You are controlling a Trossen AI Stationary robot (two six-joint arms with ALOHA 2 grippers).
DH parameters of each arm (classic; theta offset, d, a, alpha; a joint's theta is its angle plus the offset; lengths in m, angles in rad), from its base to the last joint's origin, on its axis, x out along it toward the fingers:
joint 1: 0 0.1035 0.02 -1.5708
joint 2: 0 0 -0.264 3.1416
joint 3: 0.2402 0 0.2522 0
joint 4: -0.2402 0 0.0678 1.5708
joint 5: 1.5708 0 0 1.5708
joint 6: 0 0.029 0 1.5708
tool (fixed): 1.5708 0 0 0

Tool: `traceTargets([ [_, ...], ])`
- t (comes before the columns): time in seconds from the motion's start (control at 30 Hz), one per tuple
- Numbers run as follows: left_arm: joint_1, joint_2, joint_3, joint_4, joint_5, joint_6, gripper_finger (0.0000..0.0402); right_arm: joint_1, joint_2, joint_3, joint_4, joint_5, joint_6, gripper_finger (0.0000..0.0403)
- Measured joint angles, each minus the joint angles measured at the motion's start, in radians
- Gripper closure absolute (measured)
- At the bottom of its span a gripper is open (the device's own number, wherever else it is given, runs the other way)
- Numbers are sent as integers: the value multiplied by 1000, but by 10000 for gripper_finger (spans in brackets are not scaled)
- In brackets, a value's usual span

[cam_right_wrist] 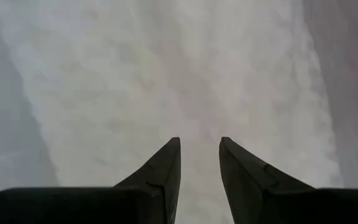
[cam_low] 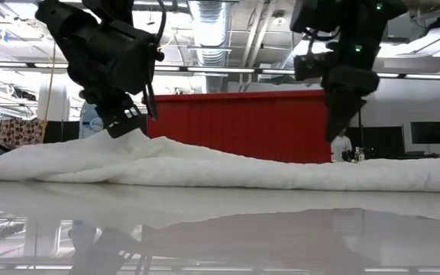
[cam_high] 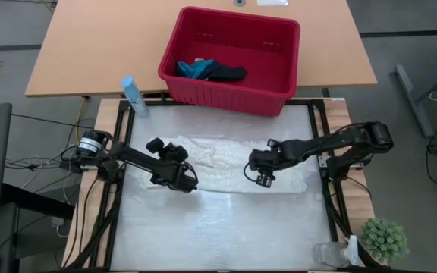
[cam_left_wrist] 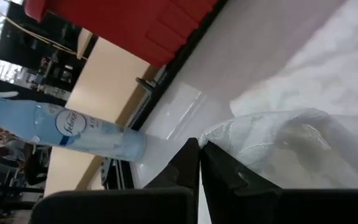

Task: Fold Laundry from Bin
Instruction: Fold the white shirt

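The laundry's large white lacy cloth [cam_high: 230,163] lies in a long low heap across the middle of the table. My left gripper [cam_high: 185,182] is shut at the cloth's left end. My right gripper [cam_high: 262,179] hangs open just above the right part of the cloth [cam_right_wrist: 185,74], with nothing between its fingers. The red bin [cam_high: 279,45] stands on the wooden table beyond the far edge. A teal item [cam_high: 196,68] and a dark item [cam_high: 226,73] lie inside it. My left gripper pinches a fold of the white cloth at its edge [cam_left_wrist: 219,134] between its two shut fingers. The fingers slant down from the table's left. The cloth rises in a small peak [cam_low: 124,136] to the fingertips, and the rest lies slack on the table.
A pale blue spray bottle [cam_high: 133,95] stands at the far left corner of the work surface. A small green plant [cam_high: 385,239] and a clear container [cam_high: 327,254] sit at the near right corner. The table's near half [cam_high: 218,227] is bare and shiny.
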Motion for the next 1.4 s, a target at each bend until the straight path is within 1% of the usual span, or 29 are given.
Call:
traceTargets([
  [0.1,23,0,0,29,-18,49,401,8,10,0,59,-2,-31,270],
  [0.17,39,0,0,52,-7,110,401,6,23,0,100,-2,-34,270],
  [0.27,54,0,0,93,-12,186,401,6,39,-1,106,-2,-34,270],
  [0.4,64,0,0,106,-61,218,401,5,89,-1,118,-2,-42,270],
  [0.67,74,0,0,125,-51,338,398,-1,207,-1,121,-2,-57,270],
  [0.77,74,0,0,133,-23,395,383,-3,240,2,129,-6,-59,270],
  [0.87,74,0,0,163,-15,442,356,-2,253,4,132,-10,-60,270],
  [0.93,74,0,0,179,-38,467,335,-2,250,3,136,-12,-60,270],
  [1.0,74,0,1,180,-91,476,315,-3,241,0,139,-15,-61,270],
  [1.07,74,0,4,173,-155,437,297,-3,235,-1,141,-18,-63,270],
  [1.1,70,-2,11,150,-159,402,291,-3,234,-1,142,-21,-63,270],
  [1.2,37,-20,43,64,-103,259,283,-3,234,-1,142,-21,-77,270],
  [1.33,-76,-79,40,15,-38,39,285,-8,234,-2,146,-23,-94,270],
  [1.4,-133,-131,13,17,29,-48,286,-9,234,-2,146,-26,-97,270],
])
